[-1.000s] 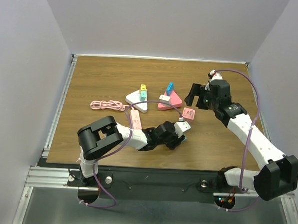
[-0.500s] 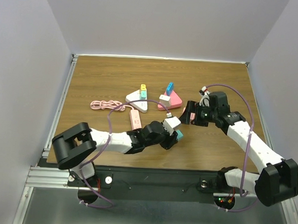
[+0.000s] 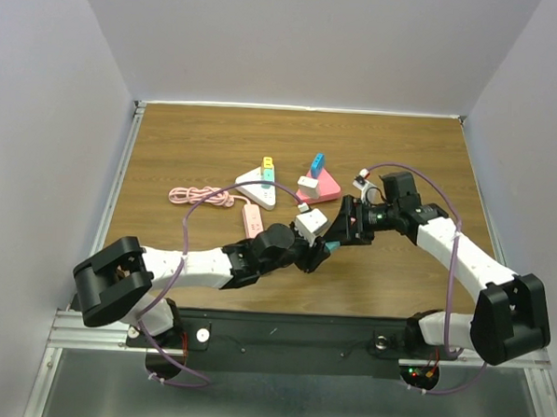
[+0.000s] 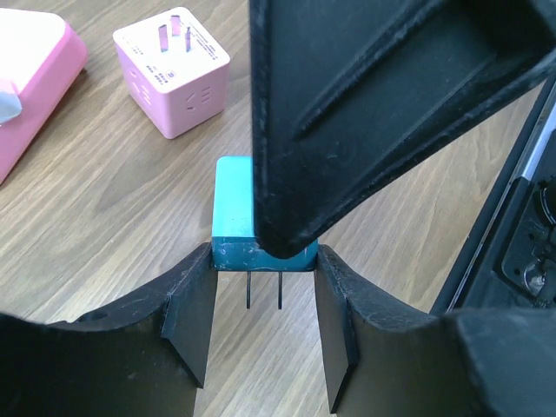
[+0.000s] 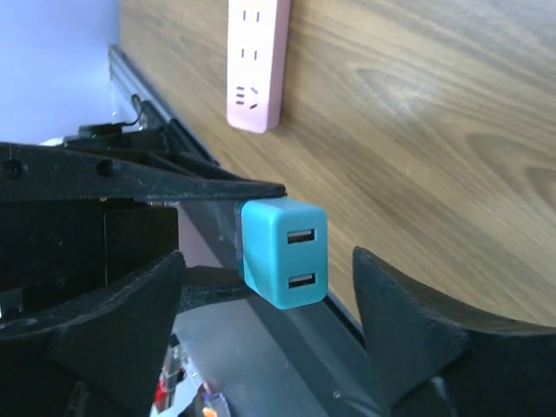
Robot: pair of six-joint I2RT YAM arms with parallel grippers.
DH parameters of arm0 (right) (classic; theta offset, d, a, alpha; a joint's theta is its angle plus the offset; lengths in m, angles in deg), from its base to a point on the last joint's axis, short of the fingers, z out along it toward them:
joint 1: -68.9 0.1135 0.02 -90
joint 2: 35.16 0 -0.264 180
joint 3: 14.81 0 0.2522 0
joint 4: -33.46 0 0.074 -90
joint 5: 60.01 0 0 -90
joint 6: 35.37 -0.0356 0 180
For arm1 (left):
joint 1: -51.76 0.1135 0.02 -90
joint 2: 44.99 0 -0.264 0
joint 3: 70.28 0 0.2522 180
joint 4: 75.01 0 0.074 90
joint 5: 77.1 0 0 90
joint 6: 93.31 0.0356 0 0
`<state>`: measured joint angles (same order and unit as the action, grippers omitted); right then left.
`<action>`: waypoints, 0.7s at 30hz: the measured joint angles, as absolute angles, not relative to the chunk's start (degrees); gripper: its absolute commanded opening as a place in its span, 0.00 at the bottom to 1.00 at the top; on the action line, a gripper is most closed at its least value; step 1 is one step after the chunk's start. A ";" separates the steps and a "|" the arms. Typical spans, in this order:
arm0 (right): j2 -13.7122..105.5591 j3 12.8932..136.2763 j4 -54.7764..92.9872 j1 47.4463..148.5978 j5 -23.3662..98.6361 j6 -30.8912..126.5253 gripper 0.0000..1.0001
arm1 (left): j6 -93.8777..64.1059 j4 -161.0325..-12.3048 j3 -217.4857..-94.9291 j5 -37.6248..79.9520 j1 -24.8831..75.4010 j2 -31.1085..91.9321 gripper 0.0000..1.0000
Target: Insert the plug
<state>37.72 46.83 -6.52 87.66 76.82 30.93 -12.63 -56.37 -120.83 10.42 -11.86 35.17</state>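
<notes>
Found the left end effector (image 4: 265, 291) pinching a small teal plastic cube plug (image 4: 246, 204) by two opposite sides, lower centre of the left wrist view, with both thin metal prongs (image 4: 248, 291) pointing down the frame between the black fingers (image 4: 191, 317). Saw wood-grain counter (image 4: 104, 217) behind it. Noted the right end effector (image 5: 268, 261) spread wide in the right wrist view, one dark finger at lower left, the other at lower right, flanking the same teal cube with a gap showing on either side and two USB ports facing that camera. Made out one of those right fingers as the big black shape filling the upper right of the left wrist view, overlapping the plug's top corner; could not tell contact there. Placed both end effectors nose to nose just below the middle of the top view, with the plug between them, over the lower centre of the counter. Spotted a long pink plastic power strip (image 5: 254, 61) at top centre of the right wrist view, lying flat with sockets up; in the top view, just left of the left end effector. Picked out a pale pink cube adapter (image 4: 171, 72), prongs on its upper face, in the upper left of the left wrist view, resting on the counter apart from the teal plug. Counted, higher in the top view, a white triangular socket block (image 3: 252, 187) carrying small yellow and teal plugs (image 3: 267, 171), a pink triangular socket block (image 3: 324, 186) holding a blue plug (image 3: 316, 162) and a white plug (image 3: 307, 184), and a coiled pink cable (image 3: 200, 196) at centre left
</notes>
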 measured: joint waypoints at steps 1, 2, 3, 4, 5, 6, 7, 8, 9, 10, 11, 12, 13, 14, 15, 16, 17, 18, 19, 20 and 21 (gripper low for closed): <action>38.05 46.83 -6.49 87.66 77.63 30.95 0.72 | -12.65 -56.35 -120.70 10.22 -11.86 34.99 0.00; 38.29 46.83 -6.49 87.66 78.29 30.99 0.67 | -12.69 -56.35 -120.55 10.05 -11.88 34.75 0.00; 38.49 46.81 -6.49 87.66 78.68 30.95 0.65 | -12.78 -56.35 -120.38 9.88 -11.88 34.55 0.00; 38.64 46.78 -6.47 87.66 79.10 30.99 0.63 | -12.85 -56.39 -120.24 9.77 -11.86 34.27 0.00; 38.86 46.78 -6.45 87.66 79.53 31.04 0.59 | -12.87 -56.39 -120.13 9.66 -11.86 34.10 0.00; 39.06 46.78 -6.43 87.66 79.77 31.19 0.58 | -12.87 -56.44 -120.07 9.61 -11.88 33.88 0.00; 39.32 46.78 -6.36 87.66 80.06 31.04 0.56 | -12.87 -56.41 -120.07 9.55 -11.88 33.66 0.00; 39.56 46.74 -6.25 87.66 80.12 31.04 0.55 | -12.87 -56.41 -120.07 9.53 -11.88 33.48 0.00; 39.84 46.68 -6.01 87.66 80.21 30.97 0.53 | -12.87 -56.41 -120.05 9.50 -11.88 33.22 0.00; 39.95 46.46 -5.42 87.66 80.39 30.69 0.52 | -12.87 -56.41 -120.05 9.50 -11.86 33.00 0.00; 40.02 46.17 -4.90 87.66 80.58 30.45 0.51 | -12.87 -56.41 -120.05 9.55 -11.88 32.76 0.00; 40.17 45.87 -4.42 87.66 81.17 30.01 0.49 | -12.87 -56.46 -120.00 9.59 -11.88 32.67 0.00; 40.28 45.76 -4.02 87.66 81.41 29.81 0.49 | -12.87 -56.41 -119.76 9.61 -11.88 32.61 0.00; 40.33 45.52 -3.22 87.66 81.57 29.42 0.48 | -12.87 -56.41 -119.52 9.63 -11.88 32.50 0.00; 40.30 45.15 -2.34 87.66 81.67 29.07 0.47 | -12.87 -56.41 -119.26 9.66 -11.88 32.39 0.00; 40.30 44.93 -1.77 87.66 81.72 28.83 0.46 | -12.87 -56.41 -119.13 9.68 -11.88 32.32 0.00; 40.30 44.69 -1.07 87.66 81.76 28.20 0.45 | -12.87 -56.41 -119.04 9.81 -11.88 32.28 0.00; 40.30 44.40 -0.24 87.66 81.85 27.91 0.42 | -12.87 -56.41 -119.00 9.85 -11.88 32.22 0.00; 40.22 44.05 0.72 87.66 81.98 27.34 0.38 | -12.87 -56.44 -118.95 9.83 -11.88 32.13 0.00; 40.22 43.83 1.29 87.66 82.11 26.86 0.34 | -12.85 -56.44 -118.82 9.81 -11.88 32.04 0.00; 40.22 43.57 1.85 87.66 82.35 26.38 0.20 | -12.87 -56.41 -118.67 9.77 -11.88 31.91 0.00</action>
<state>40.22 43.57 1.85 87.66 82.35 26.38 -12.87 -56.41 -118.67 9.77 -11.88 31.91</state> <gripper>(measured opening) 0.412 0.535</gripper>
